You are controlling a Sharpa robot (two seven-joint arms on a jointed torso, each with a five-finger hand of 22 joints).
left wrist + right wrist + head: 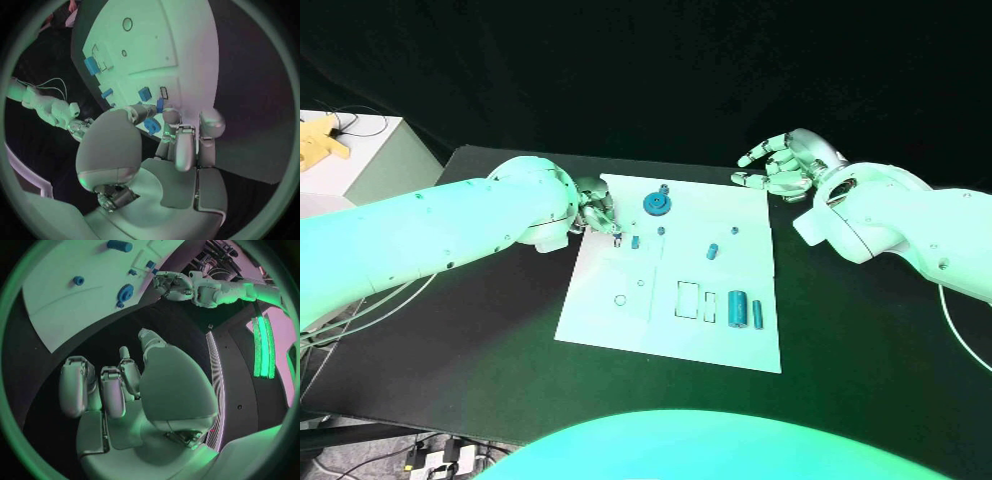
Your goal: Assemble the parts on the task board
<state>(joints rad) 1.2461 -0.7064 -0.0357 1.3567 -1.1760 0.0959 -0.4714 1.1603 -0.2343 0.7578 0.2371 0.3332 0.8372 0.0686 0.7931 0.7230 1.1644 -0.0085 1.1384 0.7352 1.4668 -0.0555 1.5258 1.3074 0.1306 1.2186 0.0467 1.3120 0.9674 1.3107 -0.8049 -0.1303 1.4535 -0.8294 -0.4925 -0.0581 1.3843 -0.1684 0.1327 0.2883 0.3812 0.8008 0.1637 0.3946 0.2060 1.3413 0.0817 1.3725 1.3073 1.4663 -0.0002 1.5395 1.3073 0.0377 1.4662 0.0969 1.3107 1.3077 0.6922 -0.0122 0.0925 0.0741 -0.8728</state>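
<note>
The white task board [610, 310] lies mid-table. On it are a round blue gear [655, 204], small blue parts [713, 250] and two larger blue cylinders [747, 309] near the front. My left hand [596, 212] is at the board's far left edge, beside the gear. In the left wrist view a small blue part [150, 125] sits pinched between its thumb and fingers [172, 120]. My right hand [783, 165] hovers over the black table beyond the board's far right corner, fingers spread and holding nothing. The right wrist view shows the gear [125, 291] and the left hand [172, 285].
A white box [372, 160] with a yellow object [320, 137] on top stands off the table's far left corner. Cables [430, 460] hang below the near left edge. Black table surface surrounds the board on all sides.
</note>
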